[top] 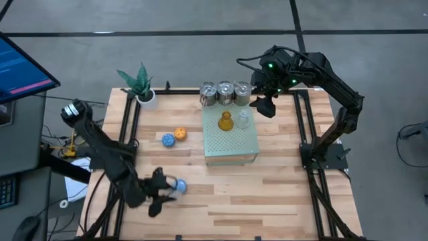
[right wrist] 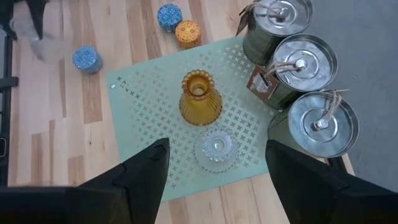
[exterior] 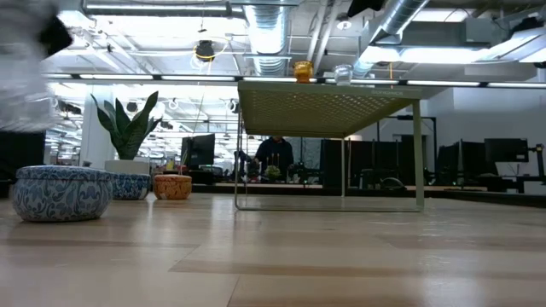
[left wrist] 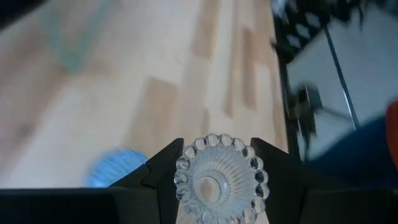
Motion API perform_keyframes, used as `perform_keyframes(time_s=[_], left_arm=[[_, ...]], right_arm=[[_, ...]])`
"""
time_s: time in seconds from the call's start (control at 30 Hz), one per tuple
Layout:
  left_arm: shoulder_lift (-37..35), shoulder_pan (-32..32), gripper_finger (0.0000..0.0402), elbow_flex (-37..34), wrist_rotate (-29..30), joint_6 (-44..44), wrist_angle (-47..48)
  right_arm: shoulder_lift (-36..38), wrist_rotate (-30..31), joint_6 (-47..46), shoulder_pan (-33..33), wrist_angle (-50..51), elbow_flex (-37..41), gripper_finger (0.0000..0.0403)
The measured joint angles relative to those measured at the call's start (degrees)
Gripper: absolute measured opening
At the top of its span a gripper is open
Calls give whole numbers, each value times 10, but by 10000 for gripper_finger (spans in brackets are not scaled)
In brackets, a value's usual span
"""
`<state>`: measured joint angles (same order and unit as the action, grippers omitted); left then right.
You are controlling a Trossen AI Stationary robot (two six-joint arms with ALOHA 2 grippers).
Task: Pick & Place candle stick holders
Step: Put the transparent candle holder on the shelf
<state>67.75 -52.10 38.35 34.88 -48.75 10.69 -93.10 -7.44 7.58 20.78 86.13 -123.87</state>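
My left gripper is near the table's front left, shut on a clear glass candle holder. A blue holder stands on the table just beside it. Another blue holder and an orange one stand left of the pale-green perforated block. An amber glass holder and a second clear glass holder stand on the block. Three silver metal cups stand behind it. My right gripper hovers open and empty above the block's far right part. My left gripper pinches the clear glass holder between its two fingers, one on each side of its round body. The holder's beaded round end faces the wrist camera. In the low view the holder shows only as a pale blur high above the tabletop.
A green plant in a white pot stands at the far left corner. Black frame rails run along both table sides. Bare wood lies in front of the block. A person sits far behind the table.
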Motion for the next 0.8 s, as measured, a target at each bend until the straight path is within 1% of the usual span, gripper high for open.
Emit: perform_keyframes(time_s=[0.17,0.27,0.37,0.43,0.5,0.6,0.7,0.8], left_arm=[[-113,67,167,0,65,10,48],[-175,117,166,0,104,53,51],[-221,183,166,0,117,96,44],[-236,231,166,0,118,127,32],[-239,283,167,4,98,164,16],[-219,359,167,32,43,214,11],[-176,425,167,69,-15,256,11],[-122,479,168,114,-79,287,10]], right_arm=[[0,0,15,0,0,0,256],[0,0,20,0,0,0,256],[0,0,20,0,0,0,256],[0,0,20,0,0,0,256],[0,0,20,0,0,0,256],[0,0,20,0,0,0,256],[0,0,20,0,0,0,256],[0,0,20,0,-1,0,256]])
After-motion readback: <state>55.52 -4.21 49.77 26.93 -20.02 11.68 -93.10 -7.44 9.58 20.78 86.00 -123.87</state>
